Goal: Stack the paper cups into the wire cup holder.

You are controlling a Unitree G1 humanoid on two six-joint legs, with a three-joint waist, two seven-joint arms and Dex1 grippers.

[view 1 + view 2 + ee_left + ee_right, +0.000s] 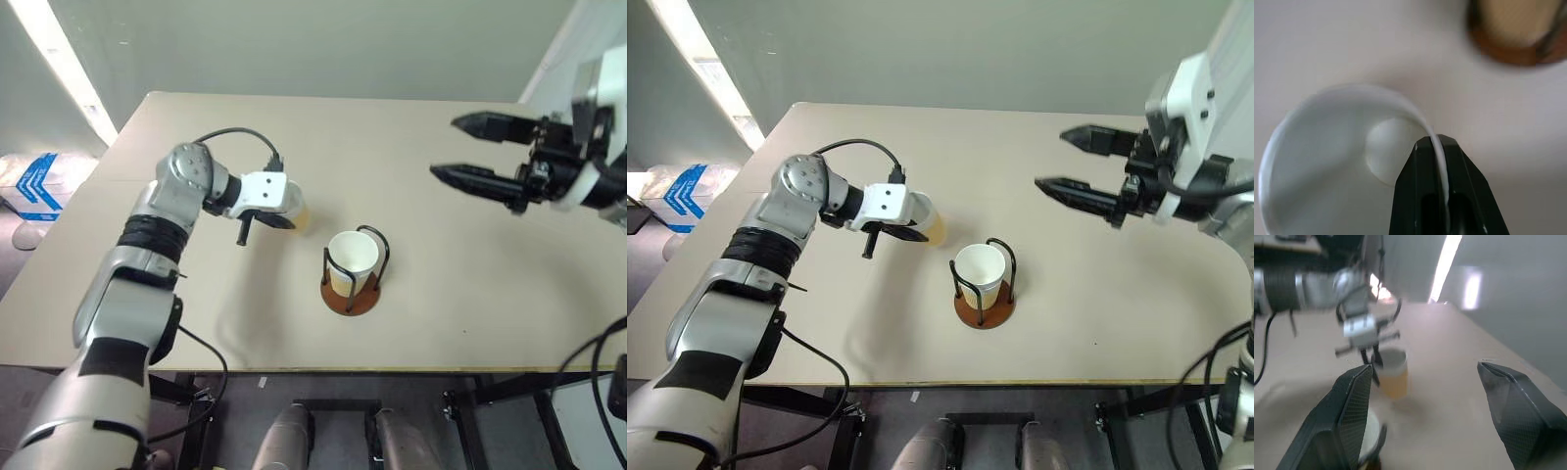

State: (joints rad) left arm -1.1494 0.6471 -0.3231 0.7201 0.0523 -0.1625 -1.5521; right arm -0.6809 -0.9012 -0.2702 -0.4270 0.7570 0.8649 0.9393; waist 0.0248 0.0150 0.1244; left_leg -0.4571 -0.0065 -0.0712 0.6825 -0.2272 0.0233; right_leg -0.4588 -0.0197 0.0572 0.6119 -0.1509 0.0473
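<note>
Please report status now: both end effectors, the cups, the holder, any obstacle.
Left end effector shut on paper cup rim. Right end effector open, empty. One cup already in wire cup holder. Nothing between them.

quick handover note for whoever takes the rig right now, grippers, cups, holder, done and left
Left gripper: shut on the rim of a paper cup, one finger inside and one outside, held a little to the left of the wire cup holder.
Right gripper: open, holding nothing, raised over the table's right side.
Holder: upright near the table's front edge, with a cup already sitting between its wire loops.
Done: at least one cup is in the holder, and another is gripped.
Left: carry the gripped cup over the holder, nest it into the seated cup, then release.
</note>
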